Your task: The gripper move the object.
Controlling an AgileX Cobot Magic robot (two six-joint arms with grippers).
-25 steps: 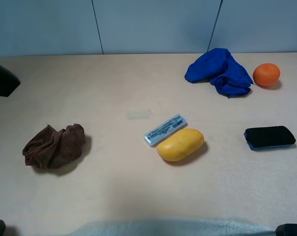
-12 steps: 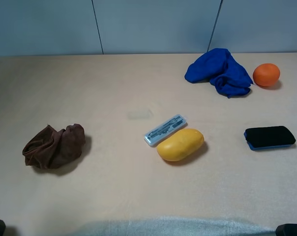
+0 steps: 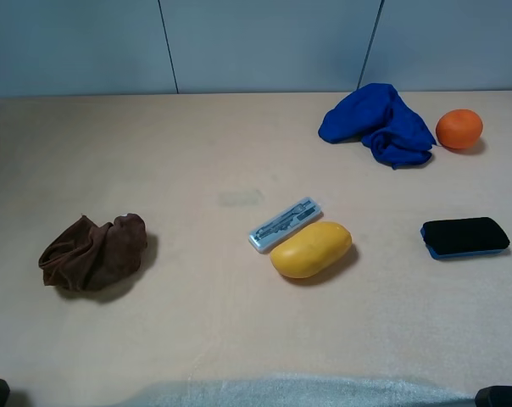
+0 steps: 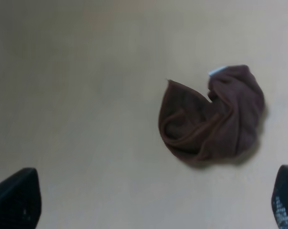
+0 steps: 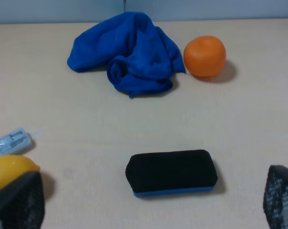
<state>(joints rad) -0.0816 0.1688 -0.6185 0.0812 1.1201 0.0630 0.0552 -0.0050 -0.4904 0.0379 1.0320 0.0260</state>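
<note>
From the high camera, the dark arm seen at the surface's (image 3: 197, 339) left edge a second ago is gone; the brown cloth (image 3: 93, 252) lies untouched.

Left wrist view: the left pincer (image 4: 149, 202) hangs apart above that cloth (image 4: 213, 114), probably the object.

Right wrist view: the right pincer (image 5: 149, 202) is apart, the black eraser (image 5: 171, 172) between its fingers, ungrasped.

Left gripper (image 4: 149, 200) fingertips cut off at frame corners | right gripper (image 5: 149, 200) likewise cropped | mango (image 5: 10, 171) partly hidden behind a finger | packet (image 5: 10, 141) cut by edge | brown cloth (image 4: 211, 116) blurred, white scrap unidentifiable.
</note>
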